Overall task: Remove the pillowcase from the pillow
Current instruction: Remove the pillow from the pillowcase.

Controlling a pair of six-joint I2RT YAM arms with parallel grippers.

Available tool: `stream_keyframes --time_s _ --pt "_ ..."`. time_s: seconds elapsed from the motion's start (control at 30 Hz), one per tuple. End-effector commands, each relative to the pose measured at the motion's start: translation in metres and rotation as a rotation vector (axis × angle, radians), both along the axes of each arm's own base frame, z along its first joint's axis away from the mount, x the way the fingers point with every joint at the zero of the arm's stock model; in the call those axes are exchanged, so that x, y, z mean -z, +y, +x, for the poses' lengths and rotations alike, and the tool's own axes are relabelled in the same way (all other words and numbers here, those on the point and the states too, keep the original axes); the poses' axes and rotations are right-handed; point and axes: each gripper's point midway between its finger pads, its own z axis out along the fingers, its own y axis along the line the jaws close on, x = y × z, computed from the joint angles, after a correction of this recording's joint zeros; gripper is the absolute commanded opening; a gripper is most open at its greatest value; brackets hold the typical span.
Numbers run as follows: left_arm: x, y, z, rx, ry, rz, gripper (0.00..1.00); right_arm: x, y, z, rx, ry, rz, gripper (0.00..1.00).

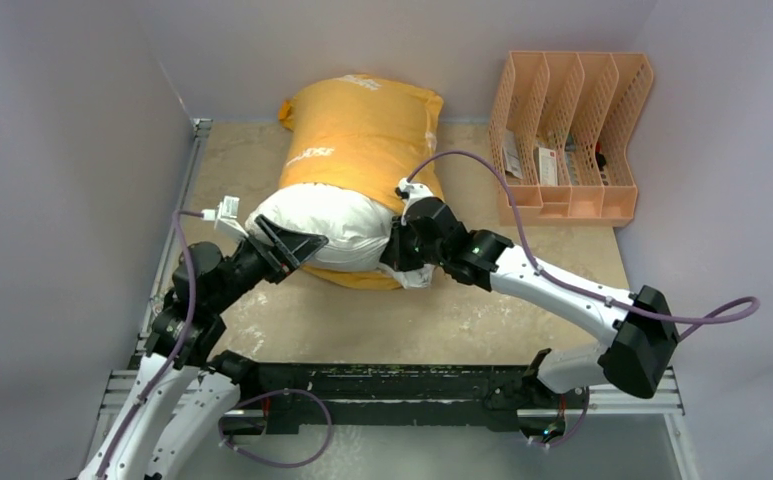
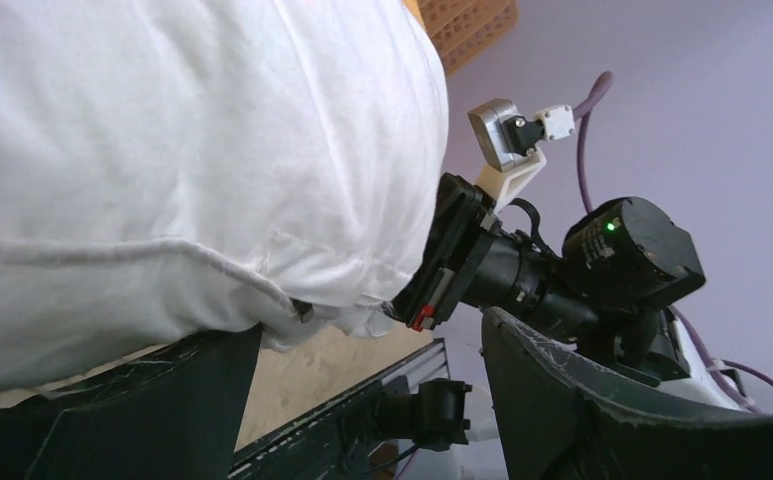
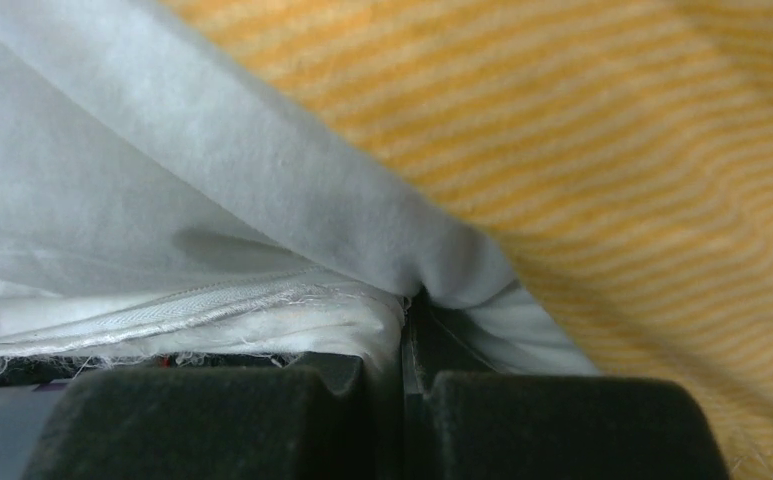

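The pillowcase [image 1: 362, 125] was a warm orange-yellow with small white lettering, and up close in the right wrist view it had fine lighter and darker stripes running through it, while the pillow [image 1: 327, 225] poking out was plain white. The desk [image 1: 462, 320] was a mottled beige, kinda marbled, and the organiser [image 1: 572, 130] was peach. The fingers [image 3: 562, 420] were black, the cables [image 2: 584, 125] purple.

Small white lettering [image 1: 314, 153] crosses the orange pillowcase [image 1: 367, 125] near the worktop's far edge. It's too tiny to read.
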Motion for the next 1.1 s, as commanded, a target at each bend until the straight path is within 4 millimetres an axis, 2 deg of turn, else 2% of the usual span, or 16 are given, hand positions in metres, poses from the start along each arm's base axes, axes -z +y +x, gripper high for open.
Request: stream_keyframes --time_s 0.0,0.13,0.2,0.27,0.37,0.43,0.53,0.6,0.63,0.7,0.73,0.77,0.83,0.93,1.0,1.07 --pt "-0.009 -0.003 0.015 0.019 -0.049 0.103 0.8 -0.065 0.038 0.02 -0.032 -0.113 0.219 0.0" --pt "0.032 -0.006 0.024 0.02 0.085 0.142 0.81 -0.082 0.042 0.023 -0.053 -0.148 0.223 0.0" --pt "0.053 0.0 0.023 0.002 0.135 0.19 0.81 -0.086 0.043 0.024 -0.058 -0.16 0.231 0.0" --pt "0.072 0.007 0.022 -0.01 0.182 0.267 0.81 -0.092 0.054 0.014 -0.13 -0.147 0.262 0.0" --pt "0.069 -0.003 0.026 0.011 0.16 0.206 0.82 -0.094 0.08 -0.014 -0.245 -0.132 0.264 0.0" --pt "0.067 -0.011 0.031 0.019 0.129 0.15 0.82 -0.094 0.107 -0.051 -0.334 -0.173 0.229 0.0" --pt "0.085 -0.019 0.031 0.025 0.178 0.194 0.82 -0.108 0.131 -0.076 -0.423 -0.243 0.251 0.0" --pt "0.095 -0.018 0.028 -0.007 0.203 0.253 0.66 -0.12 0.137 -0.084 -0.469 -0.282 0.266 0.0" --pt "0.095 -0.017 0.027 -0.027 0.2 0.265 0.52 -0.125 0.14 -0.09 -0.504 -0.302 0.273 0.0" --pt "0.092 -0.01 0.026 -0.07 0.194 0.271 0.07 -0.136 0.143 -0.103 -0.563 -0.344 0.288 0.0" --pt "0.09 -0.003 0.026 -0.103 0.193 0.28 0.0 -0.14 0.144 -0.11 -0.595 -0.363 0.297 0.0" --pt "0.089 0.005 0.024 -0.133 0.194 0.296 0.0 -0.144 0.143 -0.116 -0.624 -0.371 0.304 0.0" --pt "0.088 0.024 0.018 -0.188 0.203 0.358 0.0 -0.148 0.134 -0.122 -0.64 -0.36 0.286 0.14" --pt "0.1 0.065 0.008 -0.334 0.262 0.482 0.0 -0.145 0.103 -0.109 -0.534 -0.379 0.21 0.32" --pt "0.101 0.07 0.003 -0.366 0.264 0.439 0.0 -0.146 0.075 -0.101 -0.439 -0.406 0.189 0.45" --pt "0.088 0.065 0.003 -0.364 0.218 0.352 0.0 -0.146 0.045 -0.091 -0.342 -0.442 0.163 0.52"
